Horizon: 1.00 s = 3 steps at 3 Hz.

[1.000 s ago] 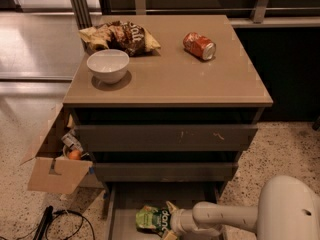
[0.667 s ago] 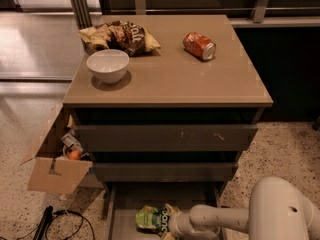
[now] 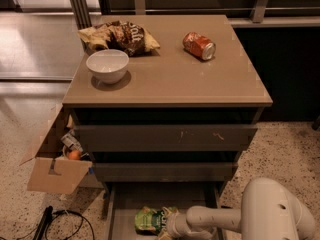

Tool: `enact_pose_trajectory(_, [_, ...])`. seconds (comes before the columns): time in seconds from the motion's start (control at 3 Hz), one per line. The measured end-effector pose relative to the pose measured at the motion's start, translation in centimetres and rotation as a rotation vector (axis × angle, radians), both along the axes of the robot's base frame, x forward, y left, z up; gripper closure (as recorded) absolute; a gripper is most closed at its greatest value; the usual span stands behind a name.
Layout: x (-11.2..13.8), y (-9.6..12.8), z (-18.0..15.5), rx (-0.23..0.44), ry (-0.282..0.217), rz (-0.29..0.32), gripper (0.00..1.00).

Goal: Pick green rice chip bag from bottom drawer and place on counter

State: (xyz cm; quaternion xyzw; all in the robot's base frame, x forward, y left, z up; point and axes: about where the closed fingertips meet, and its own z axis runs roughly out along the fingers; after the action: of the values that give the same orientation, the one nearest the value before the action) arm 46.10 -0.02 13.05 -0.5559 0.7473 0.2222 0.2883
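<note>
The small glossy light-green rice chip bag [image 3: 150, 220] lies flat on the plain grey floor of the pulled-out bottom drawer [image 3: 131, 198], toward the front and a little left of centre. It looks like a puffed foil pouch, so I judge it light, soft and crinkly. Its face is probably slippery, and it would likely skid or buckle under a push. The chips inside would crush under a hard squeeze.

The best hold is probably a pinch on the crimped seam or a raised fold along its right side (the side nearest the arm), not across the puffy middle.

The robot's white gripper [image 3: 170, 224] is low in the drawer at the bag's right edge, seemingly touching it. It is still parted, not clamped on the pouch.

Above the open drawer are two closed grey-brown drawer fronts [image 3: 165, 137]. Over them is the smooth tan counter [image 3: 172, 84], which carries a white ceramic bowl [image 3: 107, 65], a crumpled brown-and-cream chip bag [image 3: 122, 35] and an orange drink can [image 3: 199, 45] lying on its side.
</note>
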Motion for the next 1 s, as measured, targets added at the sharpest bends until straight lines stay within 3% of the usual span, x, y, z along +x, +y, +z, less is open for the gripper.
enact_pose_trajectory(1.0, [-0.01, 0.01, 0.00, 0.000, 0.000, 0.000, 0.88])
